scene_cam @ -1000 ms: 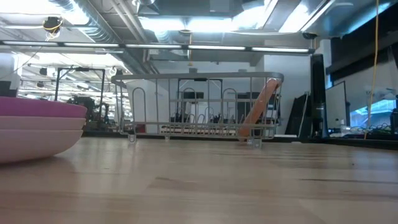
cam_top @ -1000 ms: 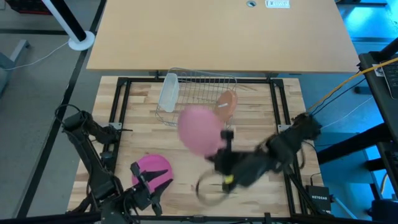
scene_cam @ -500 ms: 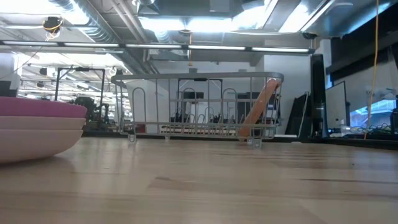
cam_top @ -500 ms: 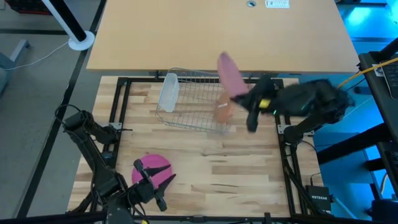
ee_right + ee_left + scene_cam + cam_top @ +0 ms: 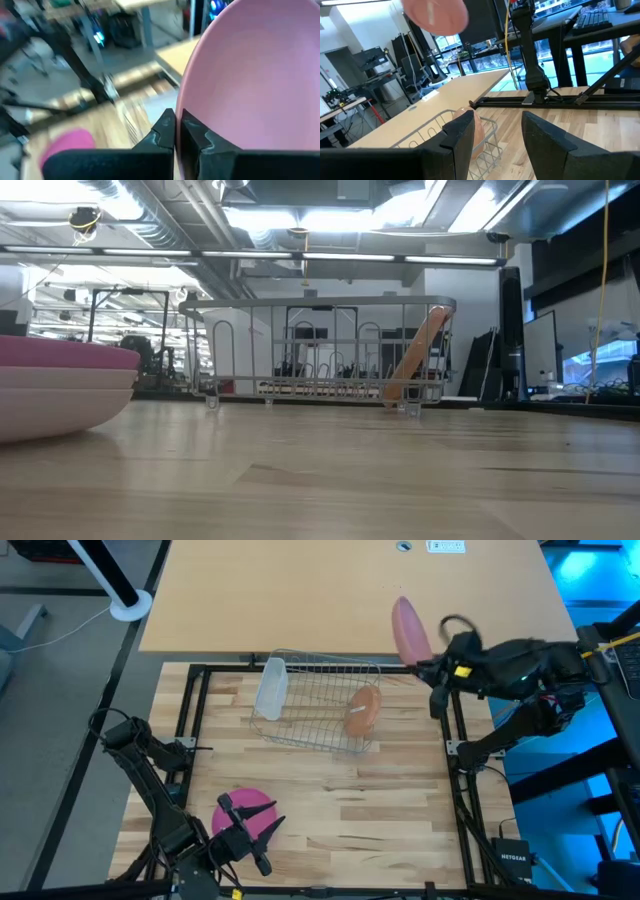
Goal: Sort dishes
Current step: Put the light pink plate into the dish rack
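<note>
The wooden table (image 5: 330, 790) carries the silver wire rack (image 5: 318, 700) toward its far side, with a translucent tumbler (image 5: 271, 687) lying at the rack's left end. The right arm (image 5: 520, 670) is stretched out high, reaching in from the table's right edge toward its far right corner, wrist turned so the plate it carries stands on edge. The left arm (image 5: 150, 780) is held up at the near left corner. The pale peach-pink plate (image 5: 410, 630) hangs in the air beyond the rack's right end, above the far tabletop, its rim pinched between the pressed-together fingers of the right gripper (image 5: 175, 131). The magenta plate (image 5: 243, 810) lies flat on paler pink dishware stacked on the table near the left corner, well below the left gripper (image 5: 245, 832), whose fingers are spread apart with nothing between them. The tan-brown plate (image 5: 363, 710) leans tilted inside the rack's right end.
</note>
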`<state>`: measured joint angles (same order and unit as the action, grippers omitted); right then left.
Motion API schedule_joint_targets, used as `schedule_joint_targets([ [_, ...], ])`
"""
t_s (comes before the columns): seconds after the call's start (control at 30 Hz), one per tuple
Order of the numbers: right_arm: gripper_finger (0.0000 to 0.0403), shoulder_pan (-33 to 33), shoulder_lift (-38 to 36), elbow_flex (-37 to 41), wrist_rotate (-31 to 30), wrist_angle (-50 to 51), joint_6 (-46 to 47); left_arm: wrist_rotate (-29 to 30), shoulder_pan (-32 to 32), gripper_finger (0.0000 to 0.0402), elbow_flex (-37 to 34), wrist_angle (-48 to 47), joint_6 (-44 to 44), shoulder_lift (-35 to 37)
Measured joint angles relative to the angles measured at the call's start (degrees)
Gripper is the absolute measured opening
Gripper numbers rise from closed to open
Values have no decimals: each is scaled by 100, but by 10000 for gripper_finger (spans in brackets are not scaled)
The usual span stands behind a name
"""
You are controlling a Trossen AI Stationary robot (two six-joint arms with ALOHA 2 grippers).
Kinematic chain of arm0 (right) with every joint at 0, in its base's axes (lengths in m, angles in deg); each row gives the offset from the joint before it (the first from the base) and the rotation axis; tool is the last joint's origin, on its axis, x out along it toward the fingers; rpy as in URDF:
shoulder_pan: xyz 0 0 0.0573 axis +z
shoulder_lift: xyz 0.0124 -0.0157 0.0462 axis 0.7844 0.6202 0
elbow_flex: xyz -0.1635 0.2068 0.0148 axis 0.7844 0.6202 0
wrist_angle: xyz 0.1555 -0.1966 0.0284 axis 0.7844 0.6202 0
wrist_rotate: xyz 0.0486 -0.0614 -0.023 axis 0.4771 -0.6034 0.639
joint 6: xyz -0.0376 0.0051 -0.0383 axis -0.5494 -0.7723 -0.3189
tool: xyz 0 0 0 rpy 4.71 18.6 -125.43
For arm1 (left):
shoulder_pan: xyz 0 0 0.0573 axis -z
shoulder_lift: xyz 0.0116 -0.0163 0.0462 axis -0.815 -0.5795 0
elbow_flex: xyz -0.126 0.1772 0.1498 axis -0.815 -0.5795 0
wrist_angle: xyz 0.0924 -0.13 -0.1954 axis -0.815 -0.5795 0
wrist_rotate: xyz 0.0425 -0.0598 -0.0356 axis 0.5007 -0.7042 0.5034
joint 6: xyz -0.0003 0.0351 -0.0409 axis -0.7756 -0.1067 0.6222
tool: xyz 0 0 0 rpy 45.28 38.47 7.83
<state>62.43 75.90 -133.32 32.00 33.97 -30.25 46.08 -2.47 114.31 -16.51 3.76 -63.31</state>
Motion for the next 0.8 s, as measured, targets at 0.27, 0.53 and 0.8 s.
schedule_joint_targets([
  [0.27, 7, 9, -289, 1173, -214, 942, 774, -2, -101, 155, -2, -945, 1108, -4],
  [0.53, 7, 9, -1788, 4590, -204, -1627, 1014, -248, -165, 155, -4, -2061, 2475, -9],
  [0.8, 7, -184, -2937, 8274, 935, -8439, 23, -284, -233, 155, -4, -2228, 2750, -11],
])
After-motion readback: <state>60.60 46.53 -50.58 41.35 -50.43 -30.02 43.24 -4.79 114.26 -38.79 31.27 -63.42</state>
